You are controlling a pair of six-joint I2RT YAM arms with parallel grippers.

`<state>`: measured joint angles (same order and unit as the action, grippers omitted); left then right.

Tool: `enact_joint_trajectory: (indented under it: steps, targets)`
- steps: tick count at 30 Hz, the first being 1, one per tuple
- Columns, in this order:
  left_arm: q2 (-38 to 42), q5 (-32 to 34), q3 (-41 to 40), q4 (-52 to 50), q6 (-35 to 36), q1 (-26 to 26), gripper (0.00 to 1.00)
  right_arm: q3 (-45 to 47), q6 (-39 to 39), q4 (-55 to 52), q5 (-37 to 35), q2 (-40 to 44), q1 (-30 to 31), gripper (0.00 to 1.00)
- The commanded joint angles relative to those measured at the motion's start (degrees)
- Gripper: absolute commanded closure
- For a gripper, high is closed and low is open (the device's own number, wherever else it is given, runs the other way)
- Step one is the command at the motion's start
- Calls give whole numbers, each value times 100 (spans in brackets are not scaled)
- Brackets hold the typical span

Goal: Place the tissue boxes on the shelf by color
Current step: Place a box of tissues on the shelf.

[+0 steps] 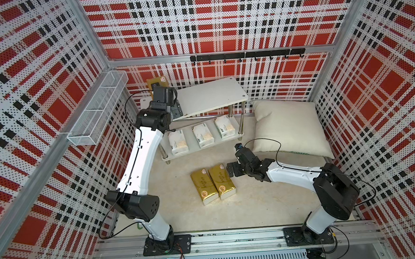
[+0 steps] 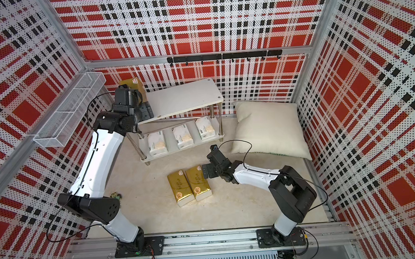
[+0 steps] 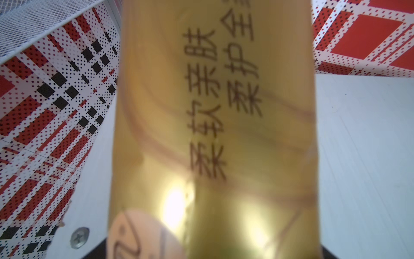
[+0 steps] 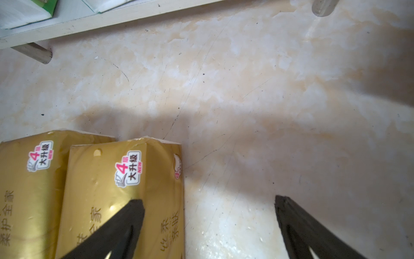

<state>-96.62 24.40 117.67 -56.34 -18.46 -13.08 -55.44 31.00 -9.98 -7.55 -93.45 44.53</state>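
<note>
The step in hand is judged to be the setting down of a gold tissue pack (image 3: 212, 134) on the top board (image 1: 211, 95) of the shelf. It is done well if the pack is laid flat and fully on the board, clear of the edge. The fingers should then be parted wide and drawn straight back, so that the soft wrapper is not dragged along. Room should be left along the board for the two gold packs on the floor (image 1: 203, 187) (image 1: 222, 182).

In both top views the pack is seen at the board's far left end, at about 10 o'clock from its middle. The left gripper (image 1: 155, 86) is placed right at it. In the left wrist view the pack fills the picture and no finger is shown, but the left jaws are now opening.

The three white packs (image 1: 203, 135) are lined up on the lower board (image 1: 189, 136). The right gripper (image 4: 207, 199) is held low with its jaws spread wide and empty. The nearer floor pack lies just beside it, at about 9 o'clock in a top view.
</note>
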Motion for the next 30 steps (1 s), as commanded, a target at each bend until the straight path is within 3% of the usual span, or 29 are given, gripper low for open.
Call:
enact_joint_trajectory:
  steps: [1, 16, 30]
  targets:
    - [-94, -45, 72, -112, 97, 36, 14, -19, 28, -4, -45, -62, 66, 0]
    - [87, 199, -35, -22, 71, 53, 5, -142, 28, 22, 8, -225, 115, 0]
    - [284, 469, -278, 100, -35, 53, 14, -193, 20, 30, 34, -306, 152, 0]
